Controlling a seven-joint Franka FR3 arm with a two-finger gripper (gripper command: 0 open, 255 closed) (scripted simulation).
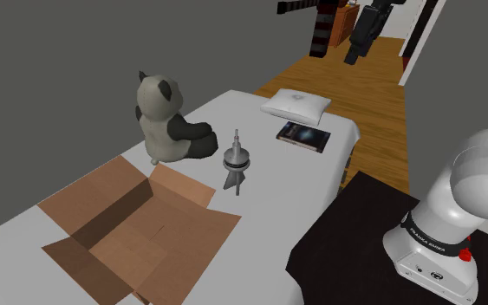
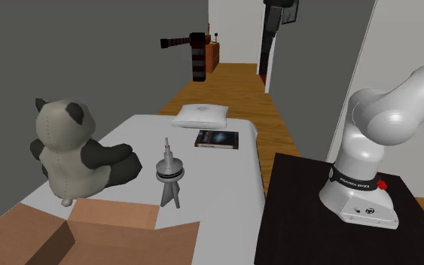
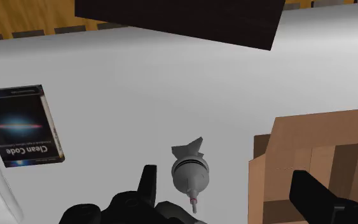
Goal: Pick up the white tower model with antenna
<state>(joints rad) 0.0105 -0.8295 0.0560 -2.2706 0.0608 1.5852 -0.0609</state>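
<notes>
Hovers above tower (image 3: 190, 172) with gripper (image 3: 224, 178) spread and empty; approach step. Next calls for centring, descending, clamping.

Light flat, even, rather dim; renders grey-toned. White surface (image 3: 171, 83) under gripper (image 3: 224, 173) uniformly pale. Cardboard box (image 3: 311, 133) beside one finger: inner walls darker than flaps. Arm (image 1: 480, 169): soft highlight on upper curve, light from above.
</notes>
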